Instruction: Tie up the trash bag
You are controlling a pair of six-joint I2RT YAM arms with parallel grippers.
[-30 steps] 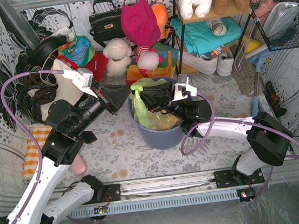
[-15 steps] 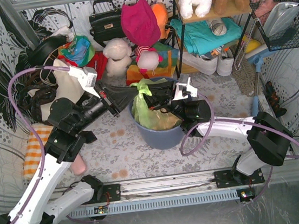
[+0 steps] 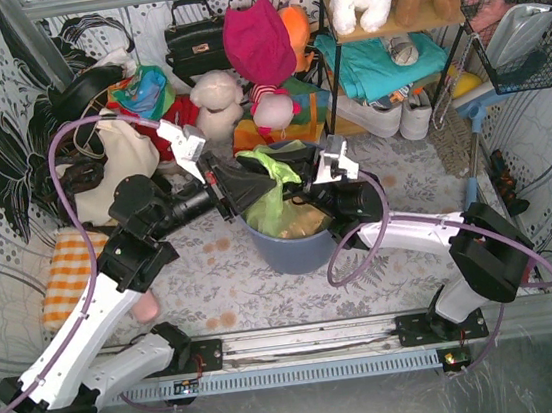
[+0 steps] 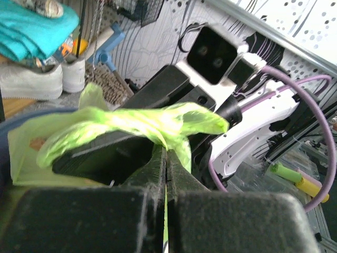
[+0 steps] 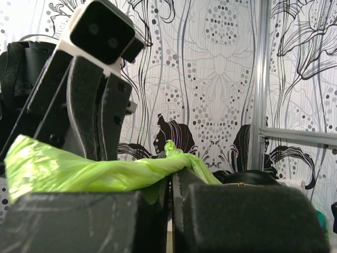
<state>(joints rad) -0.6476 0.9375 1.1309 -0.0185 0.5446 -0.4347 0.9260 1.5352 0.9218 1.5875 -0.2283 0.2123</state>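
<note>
The lime-green trash bag (image 3: 274, 205) sits in a blue-grey round bin (image 3: 297, 252) at mid-table, with tan scraps showing through it. My left gripper (image 3: 256, 181) hovers over the bin's left rim. In the left wrist view it (image 4: 166, 151) is shut on a handle strip of the bag (image 4: 131, 122), and thin green plastic shows in the seam between its jaws. My right gripper (image 3: 301, 189) faces it from the right over the bin. In the right wrist view it (image 5: 171, 177) is shut on another twisted strip of the bag (image 5: 79, 169). The two grippers are almost touching.
Behind the bin stand stuffed toys (image 3: 215, 103), a black handbag (image 3: 194, 43) and a shelf with teal cloth (image 3: 379, 63). White shoes (image 3: 401, 116) lie at the back right. A cream tote bag (image 3: 127, 156) and an orange striped cloth (image 3: 66, 275) are on the left.
My left gripper has swung right to the bin, reached the bag's top and shut on a handle strip. The right gripper has stayed shut on its strip, nearly still.
</note>
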